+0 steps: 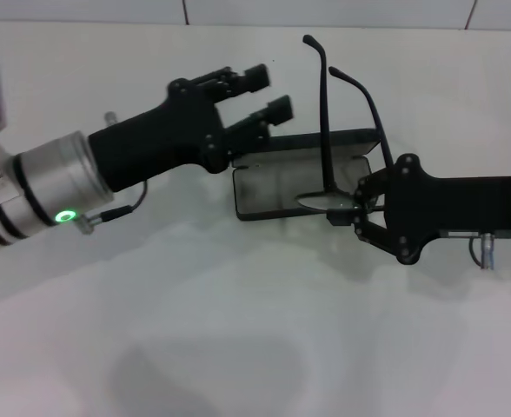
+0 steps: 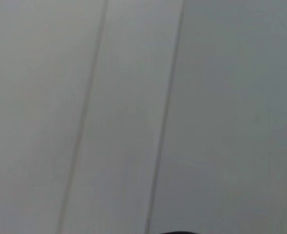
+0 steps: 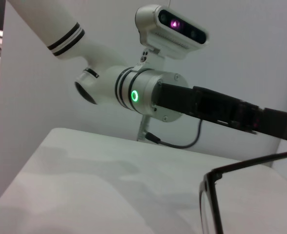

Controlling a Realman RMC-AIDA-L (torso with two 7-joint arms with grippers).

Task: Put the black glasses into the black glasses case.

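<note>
Black-framed glasses held over an open case, not yet laid in.

Item: black glasses (image 1: 347, 130), pinched at the front frame by the right gripper (image 1: 358, 208), lenses low over the near right part of the black glasses case (image 1: 273, 187), temple arms unfolded and pointing away toward the far wall. Case lies open on the white table (image 1: 238, 347), grey lining exposed, nothing inside. Left gripper (image 1: 264, 95) hangs with fingers partly open, holding nothing, above the case's far left corner. Status, as judged: pickup and carry done; lowering, release, and perhaps folding the arms and closing the lid remain.
</note>
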